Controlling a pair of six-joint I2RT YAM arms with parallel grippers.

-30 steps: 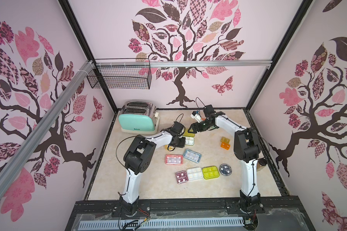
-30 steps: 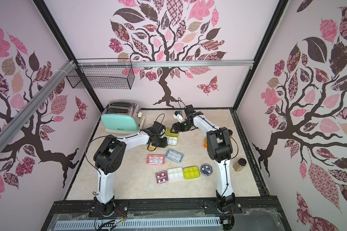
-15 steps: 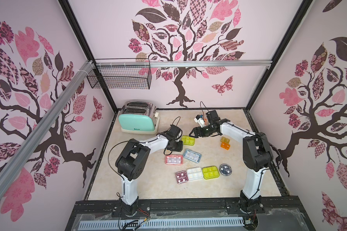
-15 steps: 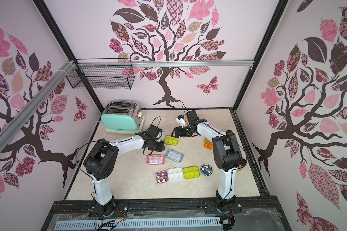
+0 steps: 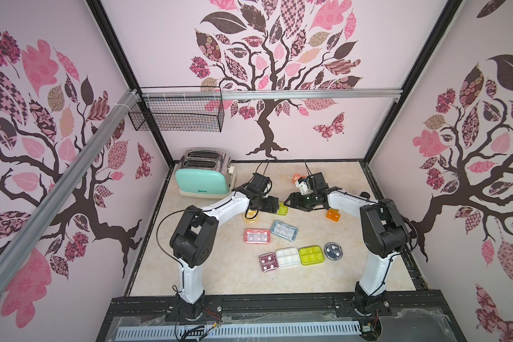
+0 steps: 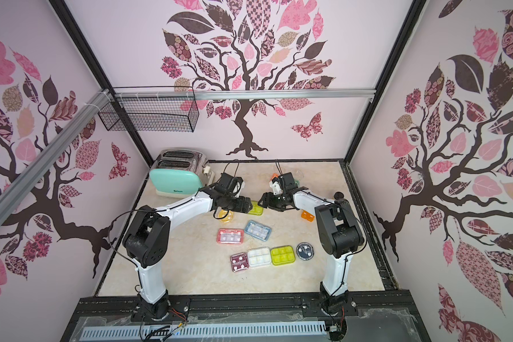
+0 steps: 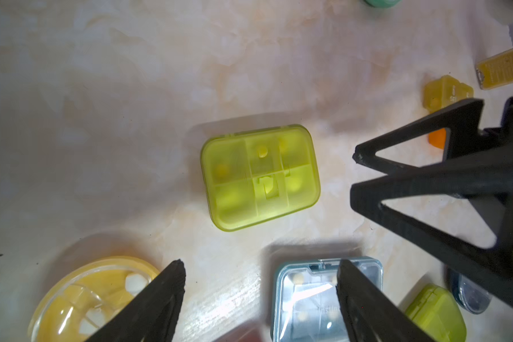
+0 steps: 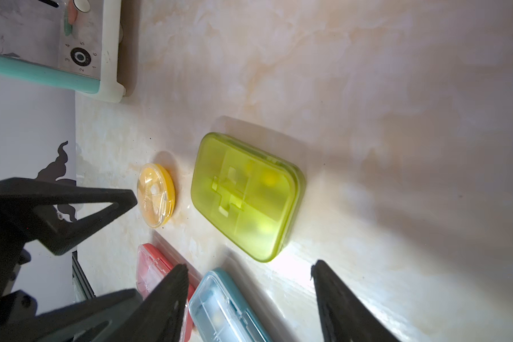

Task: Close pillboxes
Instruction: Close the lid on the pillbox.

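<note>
While the left claw and right claw gape empty, a yellow-green pillbox lies between them.

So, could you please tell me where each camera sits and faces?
Both top views: high at the front, looking down at the marble table; white left arm and right arm show.
Left wrist: on its arm, looking down past the open left gripper at the translucent yellow-green rectangular pillbox.
Right wrist: same, past the open right gripper, from the opposite side.
Shared: wrist views show that pillbox and the other gripper.
</note>
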